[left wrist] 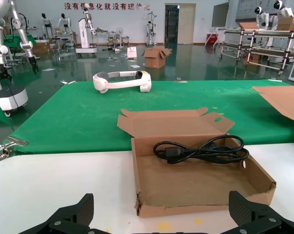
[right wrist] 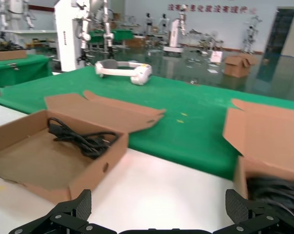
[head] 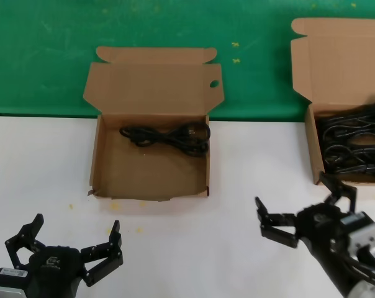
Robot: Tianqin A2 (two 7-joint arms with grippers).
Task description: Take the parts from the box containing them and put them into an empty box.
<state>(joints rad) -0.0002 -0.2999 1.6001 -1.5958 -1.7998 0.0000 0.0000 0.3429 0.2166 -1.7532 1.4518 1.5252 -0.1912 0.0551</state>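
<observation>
The parts (head: 352, 146) are thin black cables, and most of them lie in a tangled pile inside the box containing them (head: 311, 146), which sits on the right side of the white surface (head: 45, 161) with its plain lid flap standing up behind it. One black cable (head: 169, 136) lies by itself in the other box (head: 97, 162), the one with a small round hole (head: 214, 83) in its lid flap, and it rests along the back wall of that box. This box is near the middle of the surface and has a ragged front edge. The two boxes are well apart. A green mat (head: 144, 25) covers the far part behind both boxes, and a white headset (left wrist: 121, 81) lies on it farther back. The left gripper (head: 72, 245) hangs low over the surface in front of the holed box, with its fingers spread wide open and nothing in them. The right gripper (head: 302, 202) is close in front of the full box, also spread wide open and holding nothing.
</observation>
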